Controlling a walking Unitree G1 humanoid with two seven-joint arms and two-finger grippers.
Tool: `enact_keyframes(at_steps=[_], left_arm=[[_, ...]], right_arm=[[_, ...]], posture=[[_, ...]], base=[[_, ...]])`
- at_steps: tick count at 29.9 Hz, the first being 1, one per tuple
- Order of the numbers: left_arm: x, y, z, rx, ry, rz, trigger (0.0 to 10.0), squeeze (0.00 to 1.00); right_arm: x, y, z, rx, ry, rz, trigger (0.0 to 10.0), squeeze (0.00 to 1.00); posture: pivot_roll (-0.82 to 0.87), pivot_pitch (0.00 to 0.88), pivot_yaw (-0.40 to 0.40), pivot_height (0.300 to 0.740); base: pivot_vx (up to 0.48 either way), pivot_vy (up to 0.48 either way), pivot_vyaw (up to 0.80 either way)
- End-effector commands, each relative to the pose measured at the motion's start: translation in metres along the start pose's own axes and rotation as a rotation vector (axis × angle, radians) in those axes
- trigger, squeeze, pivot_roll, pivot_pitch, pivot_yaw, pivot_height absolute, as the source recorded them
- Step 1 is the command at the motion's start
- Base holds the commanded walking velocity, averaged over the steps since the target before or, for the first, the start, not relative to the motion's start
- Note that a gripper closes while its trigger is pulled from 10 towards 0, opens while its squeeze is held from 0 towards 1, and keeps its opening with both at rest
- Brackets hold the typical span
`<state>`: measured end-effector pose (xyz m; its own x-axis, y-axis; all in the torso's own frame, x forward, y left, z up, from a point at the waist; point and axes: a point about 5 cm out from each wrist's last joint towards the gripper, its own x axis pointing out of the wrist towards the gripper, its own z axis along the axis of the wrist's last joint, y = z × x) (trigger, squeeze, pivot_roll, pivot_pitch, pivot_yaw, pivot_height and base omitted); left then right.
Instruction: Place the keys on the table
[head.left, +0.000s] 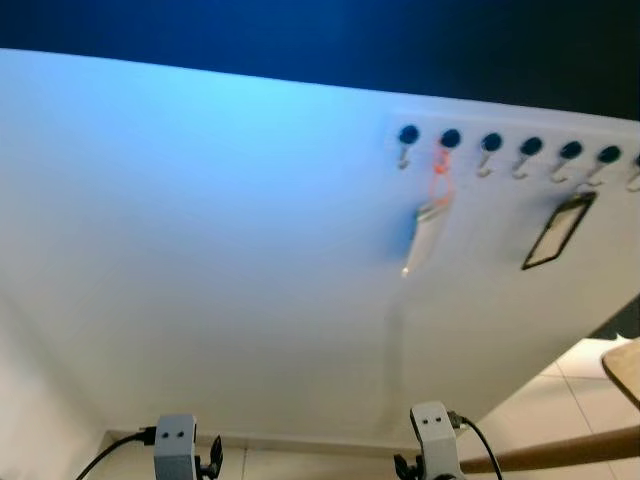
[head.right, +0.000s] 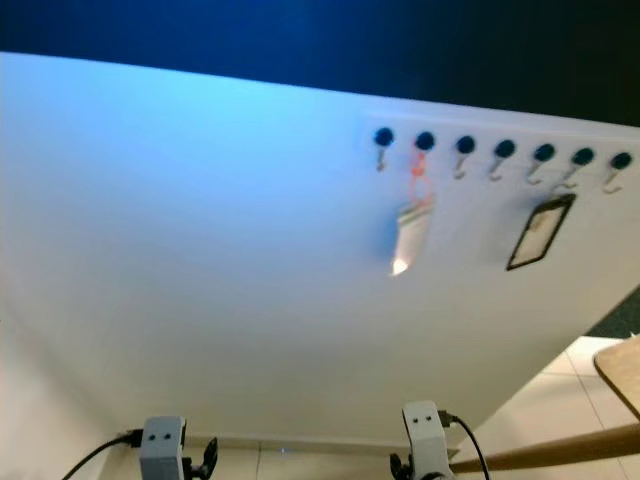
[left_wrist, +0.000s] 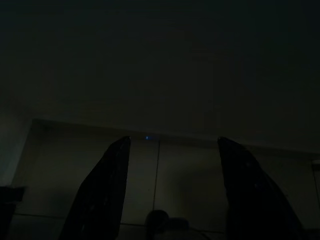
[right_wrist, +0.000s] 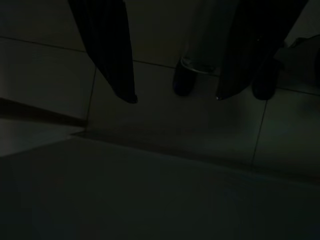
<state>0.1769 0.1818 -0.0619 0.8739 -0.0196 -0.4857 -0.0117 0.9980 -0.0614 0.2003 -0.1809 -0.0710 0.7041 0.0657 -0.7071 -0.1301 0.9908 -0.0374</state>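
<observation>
Keys on an orange loop (head.left: 432, 205) are hanging from the second dark round wall hook (head.left: 450, 139), not yet fetched, while the left gripper (left_wrist: 172, 200) and right gripper (right_wrist: 175, 97) are idling low with fingers spread, so reaching up appears next

Keys (head.left: 428, 222): silvery, blurred, hanging on an orange loop from 2nd dark hook (head.left: 450, 139) in the wall row, tilted. Bench (head.left: 625, 368) edge shows at far right, well apart.
</observation>
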Motion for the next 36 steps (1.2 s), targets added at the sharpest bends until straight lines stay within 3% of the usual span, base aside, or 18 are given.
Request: enact_keyframes(at_steps=[1, 6, 36], left_arm=[[-0.0024, -0.0025, -0.0035, 0.015, 0.010, -0.022, 10.0, 0.00], [-0.0028, -0.0023, -0.0035, 0.017, 0.005, -0.022, 10.0, 0.00], [-0.0022, 0.0001, -0.0024, -0.005, 0.002, -0.014, 10.0, 0.00]], right_arm=[[-0.0022, -0.0058, -0.0049, 0.008, 0.017, -0.021, 10.0, 0.00], [-0.0024, -0.0055, -0.0057, 0.008, 0.018, -0.021, 10.0, 0.00], [-0.0031, -0.0066, -0.0059, 0.003, 0.010, -0.024, 10.0, 0.00]], posture=[[0.08, 0.072, -0.079, 0.740], [0.07, 0.073, -0.078, 0.740], [0.07, 0.051, -0.073, 0.740]], base=[[0.000, -0.472, 0.00], [0.000, -0.471, 0.00], [0.000, 0.000, 0.00]])
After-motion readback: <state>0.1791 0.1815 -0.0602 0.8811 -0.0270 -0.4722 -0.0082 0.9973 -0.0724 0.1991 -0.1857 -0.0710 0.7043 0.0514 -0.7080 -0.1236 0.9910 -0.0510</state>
